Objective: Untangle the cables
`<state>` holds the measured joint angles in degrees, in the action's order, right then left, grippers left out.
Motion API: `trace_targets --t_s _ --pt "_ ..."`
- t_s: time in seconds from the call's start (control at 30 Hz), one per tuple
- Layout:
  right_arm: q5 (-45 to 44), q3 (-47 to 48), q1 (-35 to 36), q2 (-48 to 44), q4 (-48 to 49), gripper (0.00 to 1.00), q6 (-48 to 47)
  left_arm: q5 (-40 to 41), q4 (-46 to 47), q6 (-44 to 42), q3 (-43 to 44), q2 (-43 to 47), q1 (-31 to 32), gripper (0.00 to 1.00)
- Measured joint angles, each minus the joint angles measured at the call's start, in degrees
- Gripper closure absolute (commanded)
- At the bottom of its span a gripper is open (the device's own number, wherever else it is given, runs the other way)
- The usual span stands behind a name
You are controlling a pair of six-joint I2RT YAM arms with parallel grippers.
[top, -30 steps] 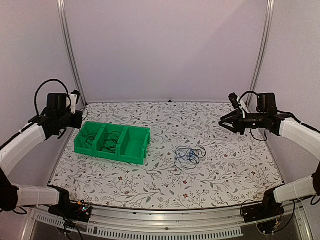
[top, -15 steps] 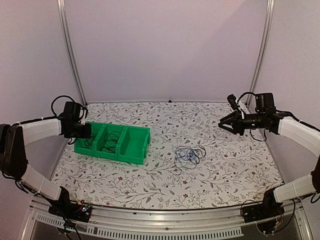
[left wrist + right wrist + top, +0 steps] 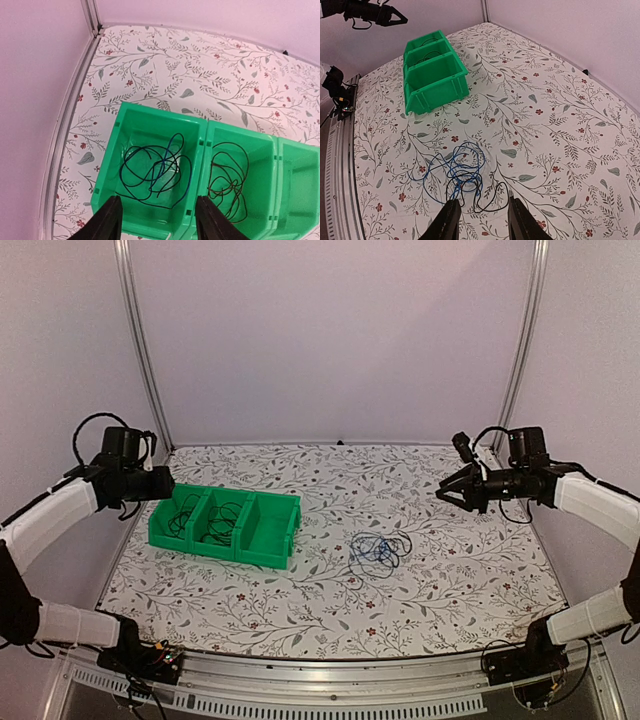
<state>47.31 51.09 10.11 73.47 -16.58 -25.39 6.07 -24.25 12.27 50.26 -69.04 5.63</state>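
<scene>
A snarl of blue and black cables (image 3: 378,549) lies on the floral table, right of the green bin (image 3: 268,537). In the right wrist view the same cables (image 3: 462,172) lie below my right gripper (image 3: 483,200), which is open and empty and hovers high at the table's right (image 3: 450,486). My left gripper (image 3: 160,484) hangs above the bin's left end. Its jaws stand wide apart (image 3: 159,198) with nothing between them. A loose dark blue-black cable (image 3: 155,170) sits in the left compartment under it. A dark brownish cable (image 3: 230,180) sits in the middle compartment.
The bin's right compartment (image 3: 300,185) shows no cable in it. Metal frame posts (image 3: 140,340) stand at the back corners, and a rail (image 3: 65,135) runs along the table's front edge. Pale walls close in the table on three sides.
My left arm dipped to the bin's left compartment half a second ago and has since risen again, its jaws now spread. My right arm has hardly moved.
</scene>
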Motion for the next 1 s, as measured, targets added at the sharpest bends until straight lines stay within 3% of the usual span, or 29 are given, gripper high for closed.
trace_targets --t_s 0.13,0.37,0.47,0.7,0.87,1.0 --pt "0.04 0.98 0.0 2.49 -1.79 0.65 -1.57 0.22 -0.22 1.42 2.01 5.81 5.25 0.49" --pt "-0.37 4.13 1.44 9.42 -6.88 0.68 -5.51 -0.2 7.69 2.69 4.35 4.94 26.32 0.5" --pt "-1.53 4.74 3.04 12.11 -8.61 0.69 -6.75 0.96 12.02 2.78 6.58 -1.11 35.01 0.49" --pt "-3.13 5.25 6.47 15.91 -10.58 0.69 -7.89 3.87 15.69 1.44 18.58 -26.05 52.15 0.49" --pt "-4.11 6.75 7.87 18.73 -11.85 0.67 -8.2 5.88 13.51 1.51 25.59 -40.09 56.98 0.48" --pt "-7.52 7.04 7.91 20.13 -11.72 0.65 -6.99 6.23 12.57 2.86 26.25 -43.87 57.92 0.48"
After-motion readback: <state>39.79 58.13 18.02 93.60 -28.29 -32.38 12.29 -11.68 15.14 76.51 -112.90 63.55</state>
